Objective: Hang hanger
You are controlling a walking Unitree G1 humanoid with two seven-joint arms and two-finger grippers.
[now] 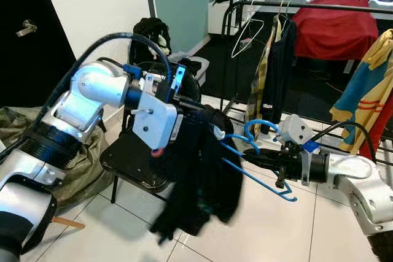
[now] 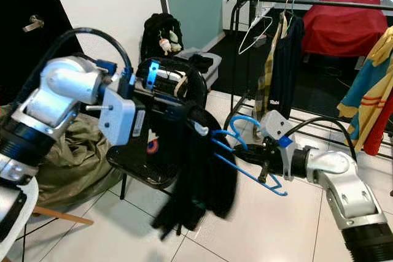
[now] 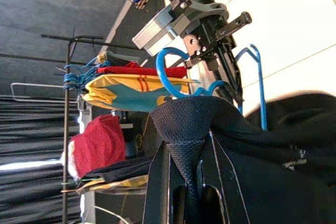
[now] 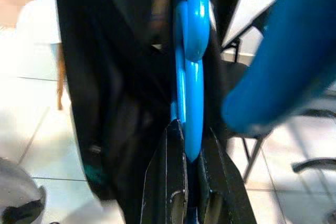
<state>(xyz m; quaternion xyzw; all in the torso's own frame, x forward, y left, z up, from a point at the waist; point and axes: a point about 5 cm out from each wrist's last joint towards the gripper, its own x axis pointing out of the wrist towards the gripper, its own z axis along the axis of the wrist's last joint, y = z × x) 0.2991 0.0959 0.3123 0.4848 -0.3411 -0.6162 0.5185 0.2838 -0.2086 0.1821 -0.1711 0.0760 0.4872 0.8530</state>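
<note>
- The right gripper is clamped on the blue hanger, whose long axis runs across, towards the left gripper.
- The left gripper pinches the black garment draped on that hanger — collar end.
- The clothes rail lies beyond and above the right gripper — the nearer arm, I judge.

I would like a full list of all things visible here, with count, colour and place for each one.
blue hanger: one, blue, between both grippers
black garment: one, black, hanging from the left gripper, partly on the hanger
chair: one, black, behind the garment
clothes rack: one, black, far right, carrying clothes
red cloth: one, red, behind the rack
white hanger: one, white, on the rack
backpack: one, black, by the wall
olive bag: one, olive, floor left
left gripper: jaws shut on the garment
right gripper: jaws shut on the hanger
</note>
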